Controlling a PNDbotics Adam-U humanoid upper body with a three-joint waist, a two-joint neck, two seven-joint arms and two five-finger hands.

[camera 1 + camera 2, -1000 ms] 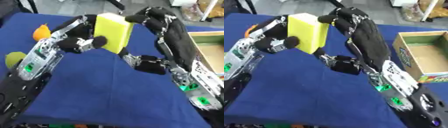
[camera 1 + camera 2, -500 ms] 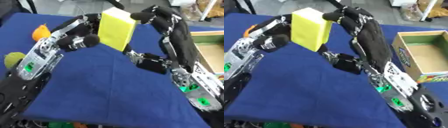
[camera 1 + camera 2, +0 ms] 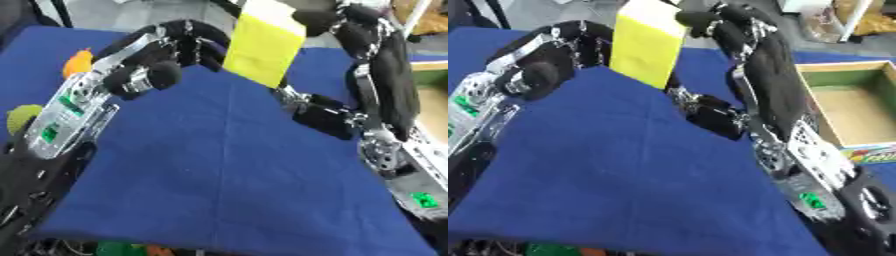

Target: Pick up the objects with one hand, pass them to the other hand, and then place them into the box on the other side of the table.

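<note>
One yellow block, one box, two small fruit-like things by the left arm: an orange one and a yellow-green one. Landmark = box, sitting on the blue tablecloth at the table's right side, open top, nothing visible in it

Block is up in the air, well left of the box and above the cloth, not touching either. Long axis runs roughly top to bottom, tilted slightly, top end leaning toward the box side; broad yellow face toward the camera, paler top face visible

Right hand is clamped on the block at its upper right edge, fingers curled over it. Left hand is just left of the block, farther from the box, fingers curled, holding nothing; can't tell if it touches the block

Both fruit things lie on the cloth at the far side from the box
</note>
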